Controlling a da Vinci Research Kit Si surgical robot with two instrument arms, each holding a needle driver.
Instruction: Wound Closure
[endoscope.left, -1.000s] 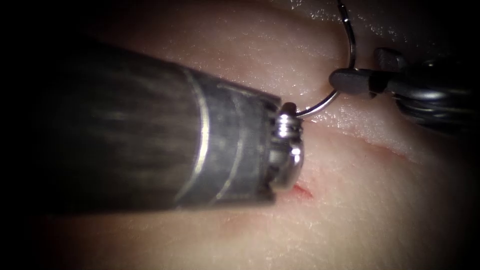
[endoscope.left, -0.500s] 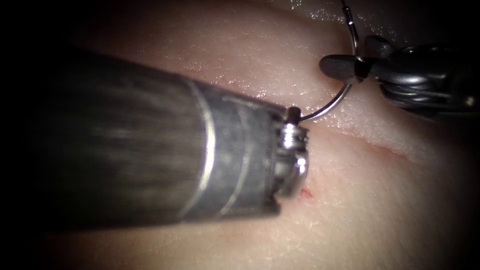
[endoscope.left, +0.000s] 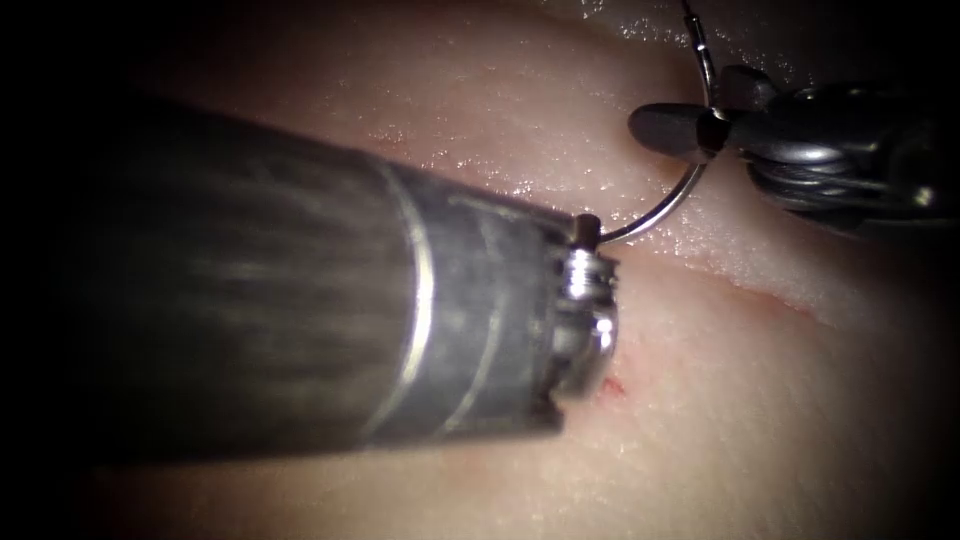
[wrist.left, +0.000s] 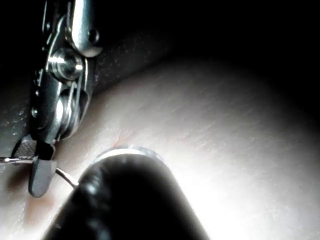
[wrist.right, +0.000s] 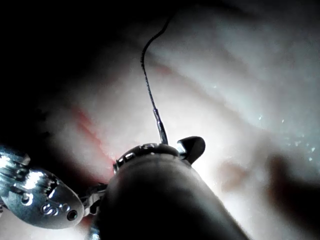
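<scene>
Right claw (endoscope.left: 668, 128) moved slightly up-left, open around needle's upper curve, thread (endoscope.left: 692, 25) trailing above. Needle arcs down-left toward left claw (endoscope.left: 585, 300); grip state undeterminable. Cut (endoscope.left: 770, 290) lies below needle on tissue (endoscope.left: 500, 90).

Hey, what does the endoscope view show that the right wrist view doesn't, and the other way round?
Endoscope view: the needle curves from the right pincer down to the left tool, which hides its far end, so I cannot tell whether it is in the tissue. A spot of red fluid lies beside that tool.
Right wrist view: the thread trails away from the needle's end over the tissue.
Both: the right pincer open around the needle toward its thread end, the left tool, and the cut.
</scene>
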